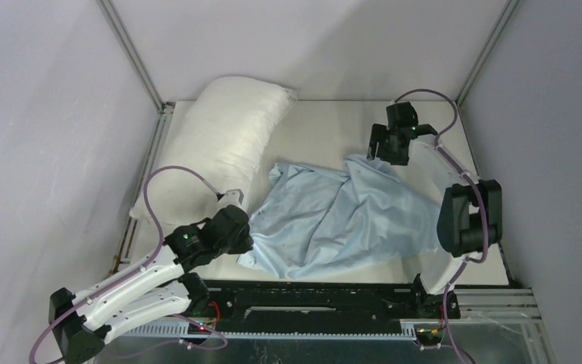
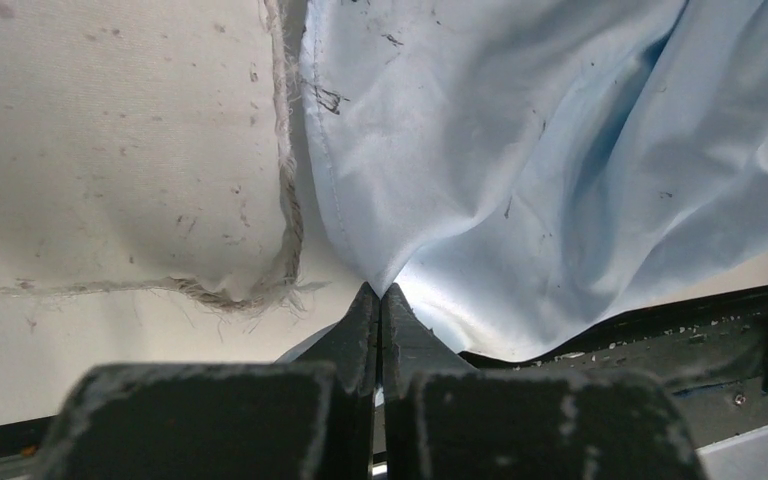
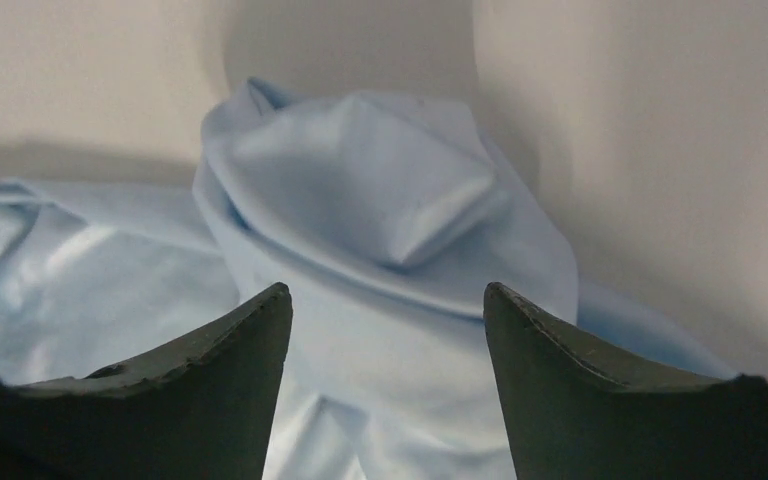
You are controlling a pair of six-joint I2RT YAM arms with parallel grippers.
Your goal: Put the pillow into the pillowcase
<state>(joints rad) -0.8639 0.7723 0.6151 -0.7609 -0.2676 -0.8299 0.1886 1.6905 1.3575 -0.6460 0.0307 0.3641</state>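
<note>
Student: Fingertips [image 2: 360, 325] of the left gripper [image 2: 380, 292] fill the bottom of the left wrist view. How do we read them?

Authors: We read them as pressed together, with a pinch of the pillowcase [image 2: 520, 150] caught at their tips. The light blue cloth fans up and away from that point in folds.

Student: What do we label to the left of that pinch?

Authors: Off-white fabric with a frayed seam [image 2: 285, 210], lying just beside the blue hem. We cannot tell from this view whether it belongs to the pillow.

Student: And the right gripper [image 3: 387, 295]?

Authors: Its two fingers stand well apart and grip nothing. Between and beyond them we see a raised, folded hump of the pillowcase, which is the cloth's far right corner in the top view.

Student: Where do we place the task's things?

Authors: The pillowcase lies crumpled across the middle of the table [image 1: 333, 121], reaching from one gripper to the other. The pillow [image 1: 227, 136] lies along the table's left side, wholly outside the case. Its far end sits in the back left corner, its near end is beside the left gripper, and its right edge is just beside the blue cloth.
</note>
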